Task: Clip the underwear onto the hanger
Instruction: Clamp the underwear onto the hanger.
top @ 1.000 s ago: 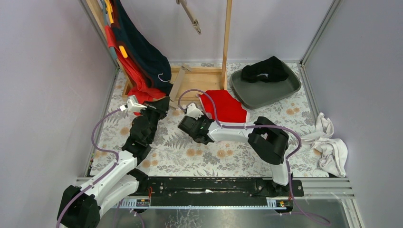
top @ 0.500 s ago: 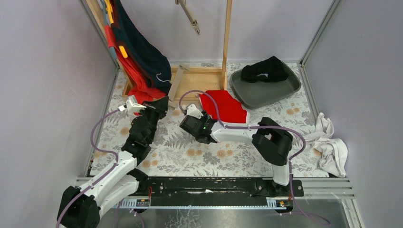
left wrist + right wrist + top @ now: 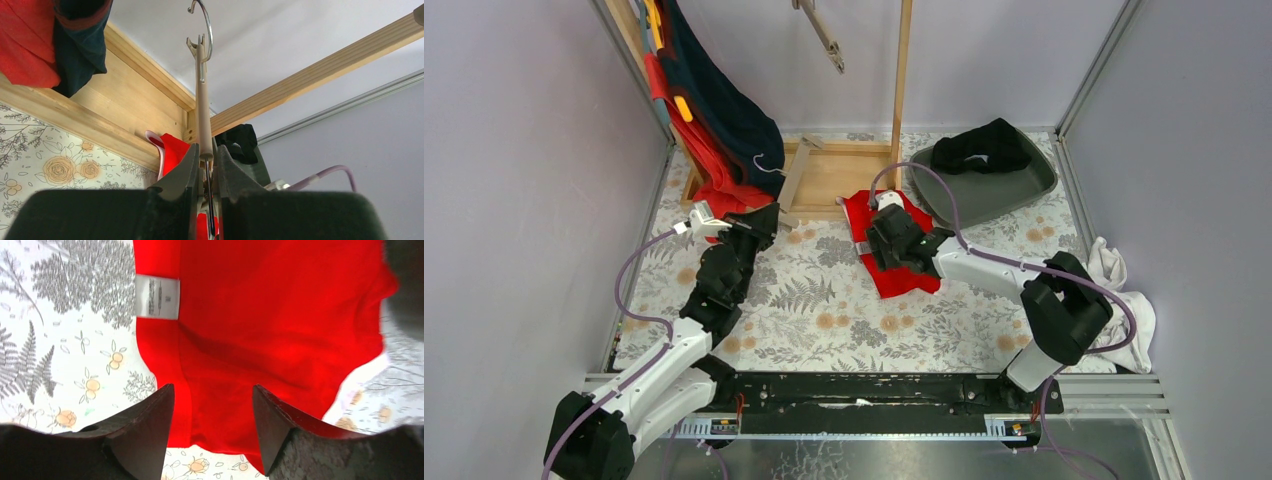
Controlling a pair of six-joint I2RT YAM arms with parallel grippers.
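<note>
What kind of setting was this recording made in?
Likely an enclosed lab robot cell staged as a laundry corner: plain walls framed by aluminium posts, a wooden rack with hung clothes, and a floral table cover.

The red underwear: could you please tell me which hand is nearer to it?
Right. The right hand hovers directly over the red underwear, open; the left hand is off to its left, shut on the hanger.

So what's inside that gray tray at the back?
A crumpled black garment lies in the gray tray, covering its far part. Whatever is under it cannot be seen.
</note>
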